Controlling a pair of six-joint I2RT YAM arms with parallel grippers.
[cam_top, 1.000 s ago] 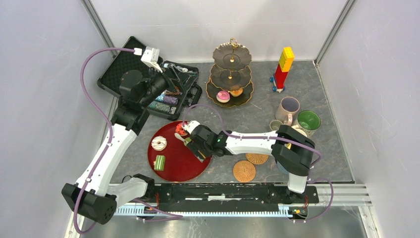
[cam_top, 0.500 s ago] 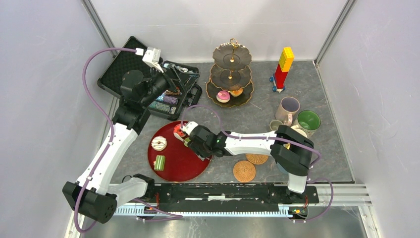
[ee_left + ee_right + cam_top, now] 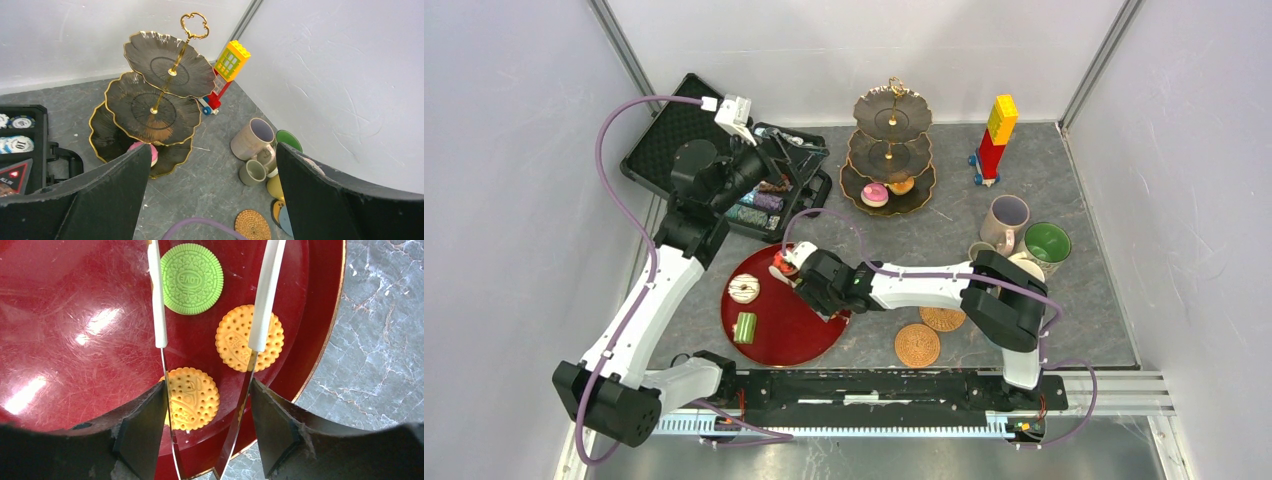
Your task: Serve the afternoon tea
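Observation:
My right gripper [image 3: 207, 390] is shut on metal tongs [image 3: 161, 315] with white tips, over the red tray [image 3: 75, 340]. The tong tips stand apart with a red sweet between them. Below them lie a green cookie [image 3: 192, 278] and two orange biscuits [image 3: 232, 337]. From above, the right gripper [image 3: 799, 268] hangs over the tray's right side, next to the red sweet [image 3: 781, 262]. A white donut [image 3: 744, 289] and a green cake [image 3: 744, 327] sit on the tray. The three-tier stand [image 3: 890, 150] holds a pink sweet [image 3: 874, 194] on its bottom tier. My left gripper [image 3: 212, 150] is open and empty, raised.
Mugs cluster at the right: lilac [image 3: 1005, 218], green-lined [image 3: 1047, 243], small grey [image 3: 981, 253]. Two woven coasters [image 3: 917, 345] lie near the front. An open black case with chips [image 3: 754, 205] is under the left arm. A red-and-yellow block tower [image 3: 996, 135] stands at the back right.
My right gripper with the tongs has slid a little left and farther back over the tray. The left arm has shifted only slightly.

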